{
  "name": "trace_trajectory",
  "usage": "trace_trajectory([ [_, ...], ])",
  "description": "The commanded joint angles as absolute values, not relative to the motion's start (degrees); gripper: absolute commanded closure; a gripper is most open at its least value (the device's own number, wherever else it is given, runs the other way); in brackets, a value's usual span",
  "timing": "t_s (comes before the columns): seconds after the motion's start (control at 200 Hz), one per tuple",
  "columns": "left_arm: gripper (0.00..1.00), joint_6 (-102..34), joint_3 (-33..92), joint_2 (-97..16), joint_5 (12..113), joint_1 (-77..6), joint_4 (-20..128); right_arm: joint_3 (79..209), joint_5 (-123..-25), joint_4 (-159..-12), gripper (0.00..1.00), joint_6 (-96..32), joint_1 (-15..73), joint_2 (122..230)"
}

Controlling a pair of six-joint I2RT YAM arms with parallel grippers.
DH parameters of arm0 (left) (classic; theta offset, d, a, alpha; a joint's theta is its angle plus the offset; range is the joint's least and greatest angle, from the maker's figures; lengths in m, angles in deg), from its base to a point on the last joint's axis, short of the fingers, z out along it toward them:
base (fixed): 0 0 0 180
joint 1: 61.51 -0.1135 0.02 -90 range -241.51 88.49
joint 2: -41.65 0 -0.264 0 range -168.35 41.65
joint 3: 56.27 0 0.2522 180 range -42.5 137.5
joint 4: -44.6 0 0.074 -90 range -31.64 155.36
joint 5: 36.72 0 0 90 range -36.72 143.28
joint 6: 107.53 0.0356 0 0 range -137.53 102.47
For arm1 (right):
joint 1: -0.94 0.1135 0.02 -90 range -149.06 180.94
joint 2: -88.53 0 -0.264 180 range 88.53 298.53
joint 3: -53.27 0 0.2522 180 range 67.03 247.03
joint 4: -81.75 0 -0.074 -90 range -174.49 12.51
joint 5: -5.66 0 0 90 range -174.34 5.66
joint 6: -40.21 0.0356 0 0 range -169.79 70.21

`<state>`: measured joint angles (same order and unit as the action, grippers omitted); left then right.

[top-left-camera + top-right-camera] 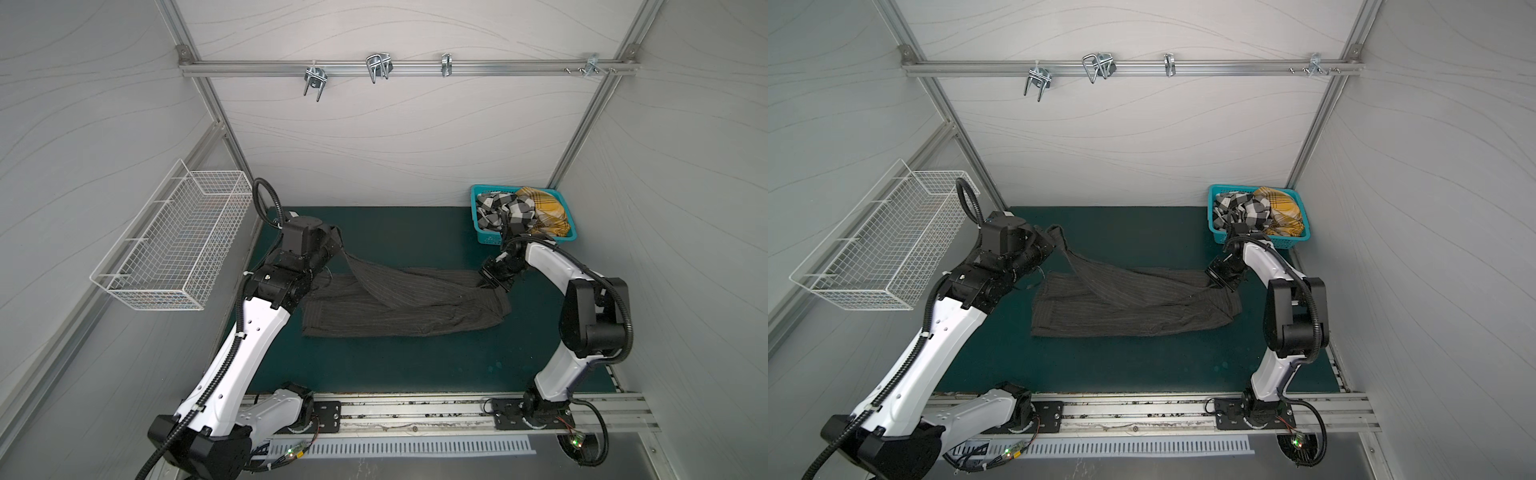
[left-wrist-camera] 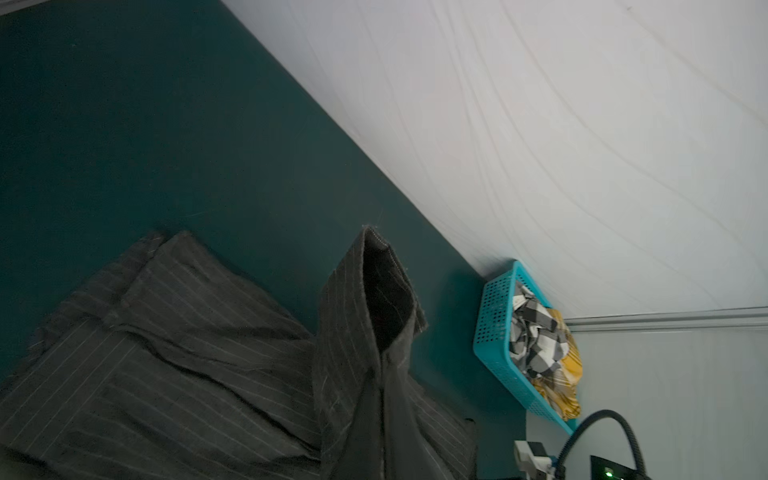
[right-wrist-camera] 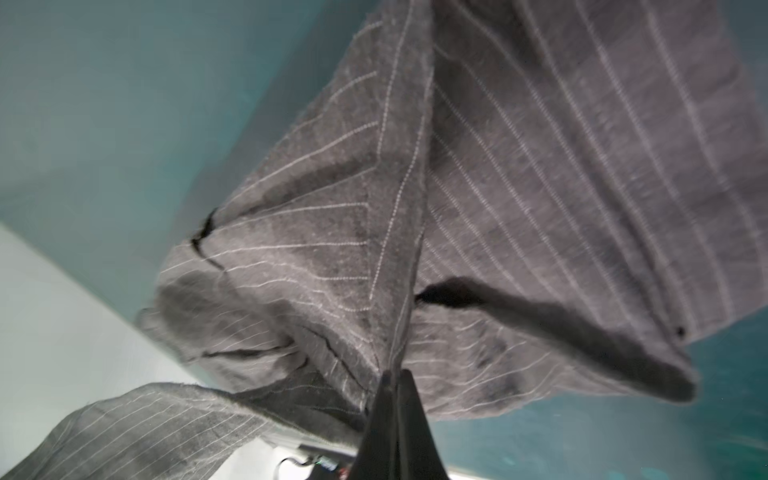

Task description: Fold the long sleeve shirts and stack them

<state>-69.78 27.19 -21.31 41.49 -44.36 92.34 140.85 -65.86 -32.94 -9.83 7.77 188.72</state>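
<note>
- The counter [image 1: 395,365] carries the pinstriped shirt [image 1: 415,307], spread near the blue basket [image 1: 490,237].
- Our right gripper [image 1: 489,286], nearest the basket, is clamped on one end. Our left gripper [image 1: 333,237], farthest from it, grips the lifted sleeve [image 1: 365,274].
- We should lay that sleeve across smoothly, without dragging the body.

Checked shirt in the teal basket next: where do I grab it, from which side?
Probably best to pinch a raised fold on top of the checked shirt, coming down from above: it lies crumpled in the teal basket, walls around it and the yellow plaid shirt beside it.
</note>
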Motion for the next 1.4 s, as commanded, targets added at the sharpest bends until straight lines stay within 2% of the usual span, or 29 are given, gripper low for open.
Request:
trace_trajectory([
  [0.0,1.00,-67.22,23.88,-21.34,39.37,-45.58,85.56,141.58,-70.08,-30.03,1.00,-13.17,7.88,191.72],
  [0.235,1.00,-63.73,8.25,-25.26,49.83,-53.52,62.41,152.45,-71.85,-27.85,1.00,-14.66,8.31,199.60],
  [0.395,1.00,-66.41,-0.15,-29.45,55.27,-59.05,50.81,159.33,-72.46,-25.29,1.00,-14.96,8.35,204.67],
  [0.645,1.00,-66.14,-6.13,-36.13,59.43,-63.83,47.13,160.85,-72.83,-24.99,1.00,-14.94,8.95,208.46],
  [0.78,1.00,-66.66,-10.25,-34.67,55.91,-64.67,48.10,161.26,-73.03,-25.00,1.00,-15.01,9.71,209.49],
  [0.985,1.00,-66.71,-9.58,-37.44,50.84,-64.85,55.02,162.13,-73.54,-24.87,1.00,-14.86,10.07,210.22],
  [1.005,0.94,-66.75,-9.20,-37.88,50.63,-64.90,55.67,162.34,-73.59,-24.62,1.00,-14.97,10.05,210.26],
  [1.045,0.73,-66.83,-8.20,-38.72,50.20,-64.93,57.60,163.06,-74.01,-23.81,0.84,-15.31,10.15,210.11],
  [1.08,0.60,-66.92,-7.15,-39.03,49.45,-64.89,59.63,163.53,-74.47,-23.07,0.70,-15.76,10.29,209.55],
  [1.146,0.49,-66.68,-4.24,-38.50,46.87,-64.93,65.63,164.08,-76.19,-21.62,0.52,-16.85,10.70,207.21],
  [1.166,0.47,-66.54,-2.90,-38.12,45.50,-64.89,68.10,164.24,-76.91,-20.99,0.43,-17.27,10.92,206.23],
  [1.191,0.46,-66.62,-1.05,-37.64,43.45,-64.93,71.91,164.32,-78.27,-20.10,0.37,-17.83,11.17,204.95],
  [1.251,0.42,-67.64,4.75,-36.99,37.51,-64.93,83.83,163.49,-81.77,-18.25,0.32,-19.08,12.10,201.39],
  [1.336,0.41,-68.21,14.53,-37.18,30.12,-64.87,97.36,159.33,-85.01,-16.85,0.32,-20.92,14.27,195.71],
  [1.396,0.40,-67.67,19.00,-37.28,29.69,-64.55,101.68,154.89,-87.73,-16.23,0.32,-21.84,16.96,191.84],
])
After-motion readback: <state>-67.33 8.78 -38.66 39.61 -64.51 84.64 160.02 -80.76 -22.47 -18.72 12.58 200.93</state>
